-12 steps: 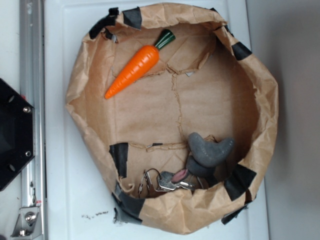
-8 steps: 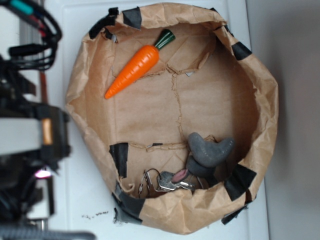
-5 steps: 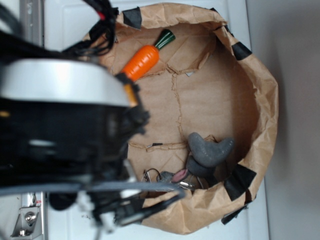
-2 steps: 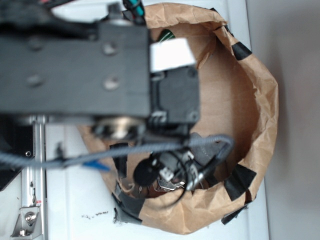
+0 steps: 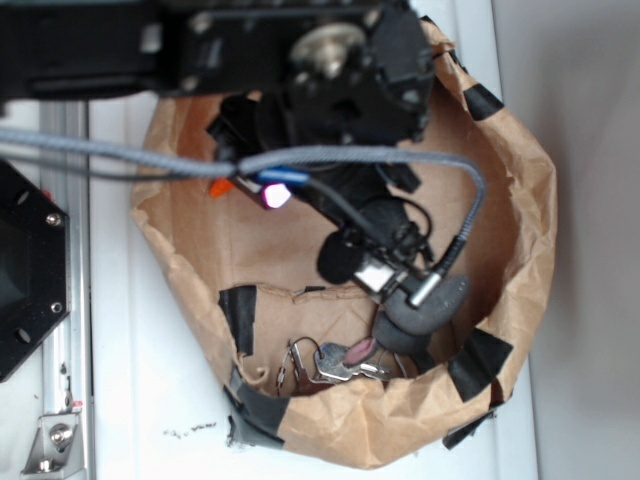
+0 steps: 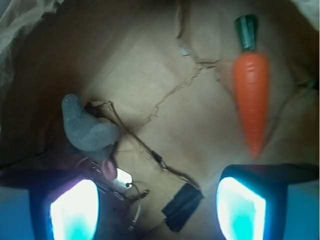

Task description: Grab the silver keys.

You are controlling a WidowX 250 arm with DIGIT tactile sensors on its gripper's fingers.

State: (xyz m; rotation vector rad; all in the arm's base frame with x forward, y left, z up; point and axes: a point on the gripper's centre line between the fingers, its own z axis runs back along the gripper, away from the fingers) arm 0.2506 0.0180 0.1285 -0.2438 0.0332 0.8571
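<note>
Exterior view: silver keys [image 5: 335,362] lying at the near wall of the brown paper bag [image 5: 530,200], on the bag floor, pink tag toward the gray lump [image 5: 425,305] just beside them. Arm and cabling spread above the bag's upper half, hiding most of the carrot. End effector itself not clearly separable from the dark hardware here. White table [image 5: 150,400] under the bag.

Wrist view: end effector [image 6: 157,205] spread wide, nothing between its two glowing fingertips [image 6: 75,207]. Keys [image 6: 120,182] low in the frame, next to the left fingertip rather than centred in the gap. Gray lump [image 6: 87,127] just above them, touching or nearly so. Carrot [image 6: 252,95] well apart, to the right.

Judged step: approach, grasp not yet made. Next move calls for shifting sideways to centre the keys, then descending and closing, clear of the lump.
</note>
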